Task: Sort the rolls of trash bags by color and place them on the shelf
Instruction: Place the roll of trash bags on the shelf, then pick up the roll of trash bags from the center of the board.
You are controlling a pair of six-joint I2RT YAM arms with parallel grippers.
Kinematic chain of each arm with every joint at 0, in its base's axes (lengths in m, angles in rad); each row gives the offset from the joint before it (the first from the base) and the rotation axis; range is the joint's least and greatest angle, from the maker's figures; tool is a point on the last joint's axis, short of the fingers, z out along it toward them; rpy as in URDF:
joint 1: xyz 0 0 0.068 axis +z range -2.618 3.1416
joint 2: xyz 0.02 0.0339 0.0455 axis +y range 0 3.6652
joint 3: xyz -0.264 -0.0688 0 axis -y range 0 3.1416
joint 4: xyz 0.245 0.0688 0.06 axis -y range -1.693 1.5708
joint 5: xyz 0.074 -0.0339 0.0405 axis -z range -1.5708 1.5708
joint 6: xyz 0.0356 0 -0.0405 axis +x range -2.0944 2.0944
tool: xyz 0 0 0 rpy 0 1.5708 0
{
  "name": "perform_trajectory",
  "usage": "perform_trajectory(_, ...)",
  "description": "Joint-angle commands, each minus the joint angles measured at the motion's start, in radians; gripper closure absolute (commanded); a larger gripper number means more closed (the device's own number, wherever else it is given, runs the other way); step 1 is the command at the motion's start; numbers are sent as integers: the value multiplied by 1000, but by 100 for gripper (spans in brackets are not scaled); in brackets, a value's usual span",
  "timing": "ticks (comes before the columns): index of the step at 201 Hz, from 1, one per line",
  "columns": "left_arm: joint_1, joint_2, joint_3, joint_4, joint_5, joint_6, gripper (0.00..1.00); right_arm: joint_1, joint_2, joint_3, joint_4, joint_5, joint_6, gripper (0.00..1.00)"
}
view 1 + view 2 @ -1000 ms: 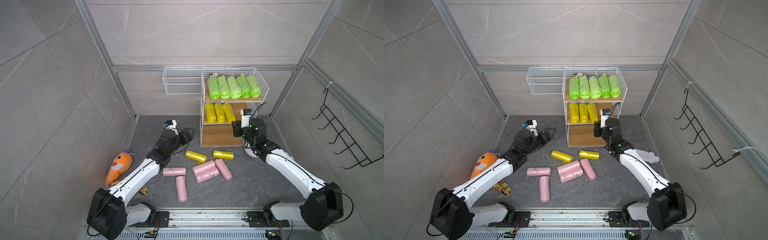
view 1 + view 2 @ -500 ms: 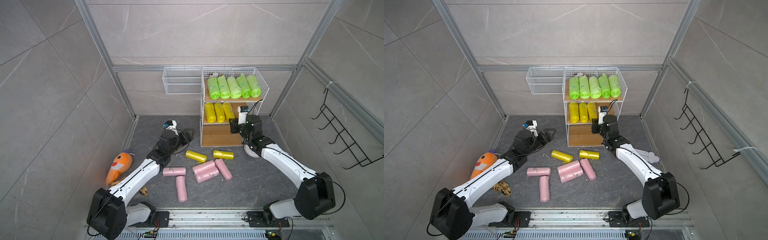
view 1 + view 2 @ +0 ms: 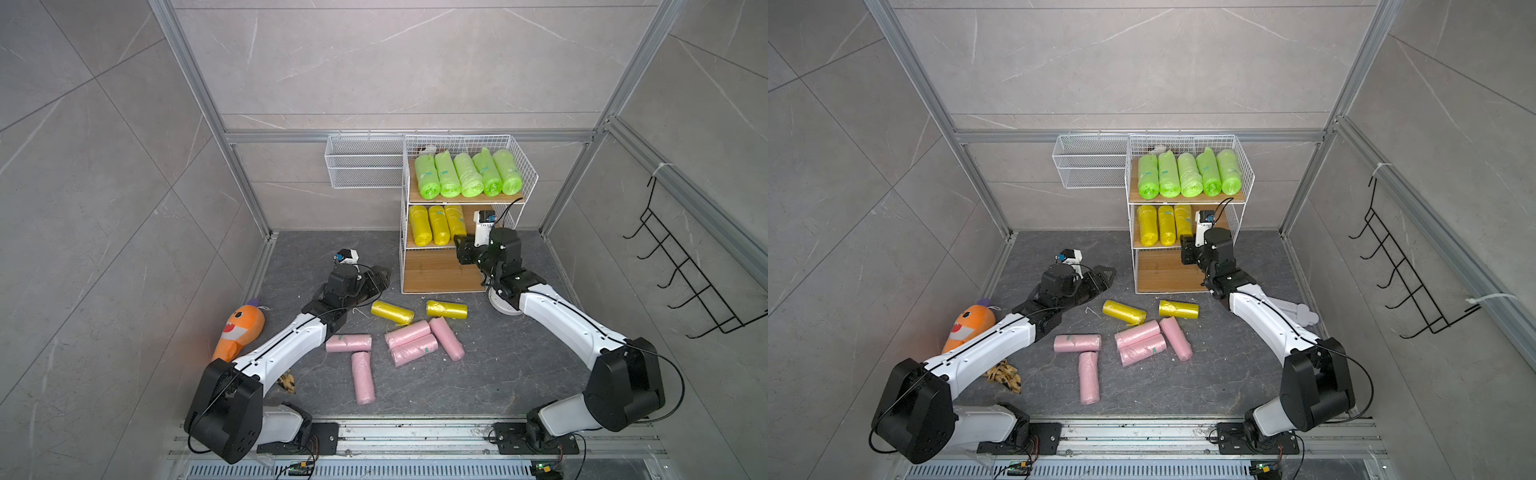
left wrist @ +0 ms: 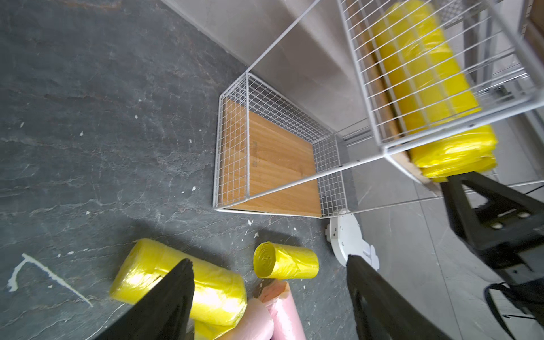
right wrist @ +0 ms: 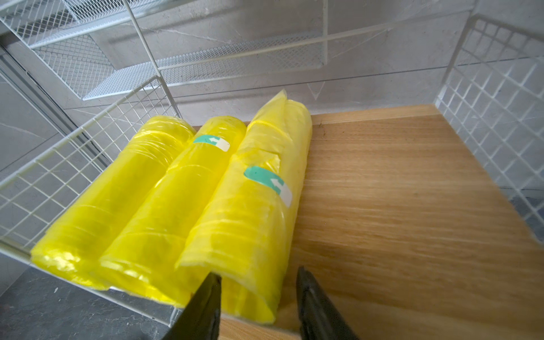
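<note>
— Right arm has swung in since a second ago?
— Yes. Back then the right claw (image 5: 259, 272) stood out by the right post of the shelf (image 3: 432, 270). Now it sits at the front edge of the middle tier, right of centre in both top views.
— Clenched?
— Released. The right wrist view shows its fingers (image 5: 306, 282) parted either side of the near end of a yellow roll (image 5: 250, 191). That roll lies on the board, touching two other yellow rolls (image 5: 176, 200).
— And the left arm?
— Lowered a little. The left claw (image 3: 380, 277) hangs spread wide, grasping nothing, low over the tabletop (image 3: 498, 386) left of centre, near two loose yellow rolls (image 3: 392, 312).
— Everything else?
— Five green rolls (image 3: 469, 174) lie side by side on the top tier; five pink rolls (image 3: 409, 334) lie on the tabletop, lower centre.
</note>
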Motion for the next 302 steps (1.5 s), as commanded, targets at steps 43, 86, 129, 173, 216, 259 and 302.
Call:
perform_trajectory(43, -15, 126, -27, -50, -124, 17, 15, -4, -212, -76, -49, -16, 16, 36)
perform_trajectory(86, -31, 190, -90, 7, -150, -54, 14, -4, -277, -117, -95, -15, 13, 33)
perform_trajectory(129, -59, 284, -63, 74, -126, -108, 13, -3, -268, -123, -103, -25, 19, 32)
perform_trajectory(173, -70, 368, -8, 96, -136, -108, 14, -4, -275, -134, -110, -27, 23, 31)
perform_trajectory(216, -75, 450, 47, 85, -166, -87, 20, -4, -287, -144, -119, -16, 21, 31)
perform_trajectory(259, -77, 521, 85, 86, -163, -79, 29, -4, -284, -146, -126, -12, 19, 30)
perform_trajectory(302, -77, 556, 85, 111, -184, -97, 43, -4, -280, -144, -136, -9, 13, 30)
